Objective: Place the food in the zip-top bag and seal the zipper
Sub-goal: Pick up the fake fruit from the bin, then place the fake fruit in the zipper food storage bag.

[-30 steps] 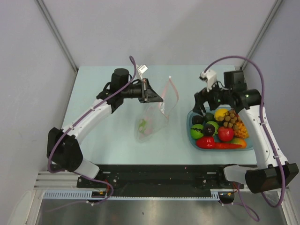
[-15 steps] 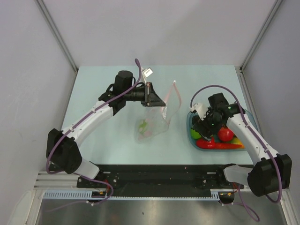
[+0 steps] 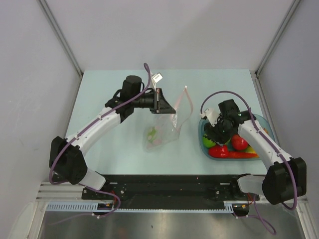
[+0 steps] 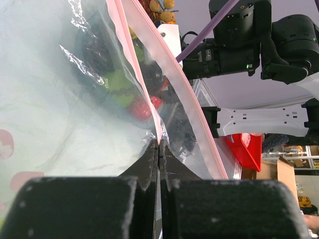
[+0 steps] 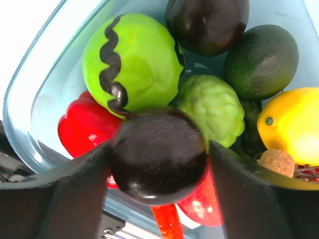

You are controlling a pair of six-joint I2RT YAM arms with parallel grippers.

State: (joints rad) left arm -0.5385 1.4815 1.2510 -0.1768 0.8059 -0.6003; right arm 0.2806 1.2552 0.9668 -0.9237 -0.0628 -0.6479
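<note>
The clear zip-top bag (image 3: 162,130) lies mid-table with green and pink prints on it. My left gripper (image 3: 167,107) is shut on one lip of the bag's mouth, and its tips (image 4: 158,143) pinch the film just below the pink zipper (image 4: 174,84). That mouth stands open towards the right. My right gripper (image 3: 217,133) reaches down into the light blue tray (image 3: 202,130). It (image 5: 159,159) straddles a dark round plum-like fruit (image 5: 158,149). The left finger touches the fruit and a thin gap shows at the right finger.
In the tray around the dark fruit lie a striped green ball (image 5: 132,62), a red pepper (image 5: 82,129), a bumpy green piece (image 5: 214,107), a dark green avocado (image 5: 261,59), a lemon (image 5: 289,124) and another dark fruit (image 5: 207,22). Grey walls stand on three sides.
My right arm has swung down over the tray and now covers most of the food; its jaws have narrowed a little around the dark fruit. The left gripper holding the bag barely moved.
</note>
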